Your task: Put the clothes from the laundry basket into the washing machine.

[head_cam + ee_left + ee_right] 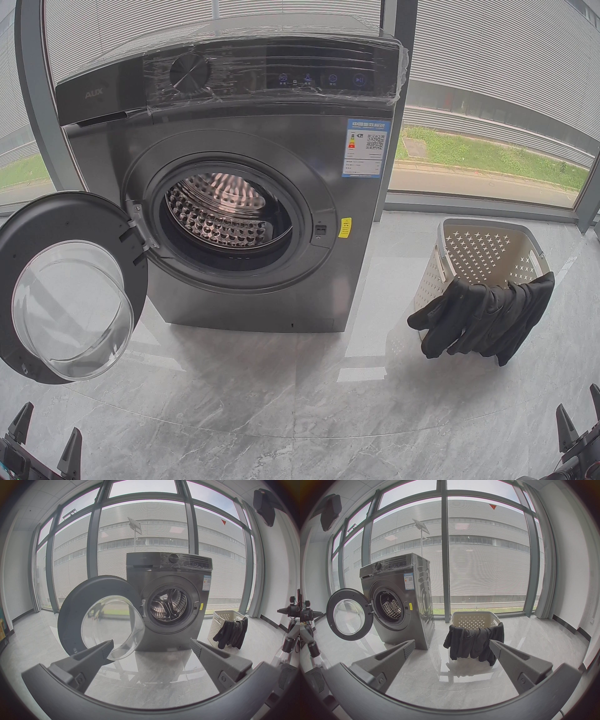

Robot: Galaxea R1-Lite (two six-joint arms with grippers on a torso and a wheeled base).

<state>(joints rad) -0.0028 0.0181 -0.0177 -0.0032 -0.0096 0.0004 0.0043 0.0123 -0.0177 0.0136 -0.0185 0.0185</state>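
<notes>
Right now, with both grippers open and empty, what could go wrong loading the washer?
1. The black garment hangs over the front rim of the laundry basket; pulling it could tip or drag the basket.
2. The open door stands on the side of the left gripper, so an arm swing could strike it.
3. Trailing fabric may snag at the drum opening.

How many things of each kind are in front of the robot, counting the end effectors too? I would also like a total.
Washer: 1, door open
Basket: 1
Black clothes pile: 1, draped over the basket's rim; the number of pieces cannot be told
End effectors: 2, left end effector and right end effector, both open
Total: 5
</notes>
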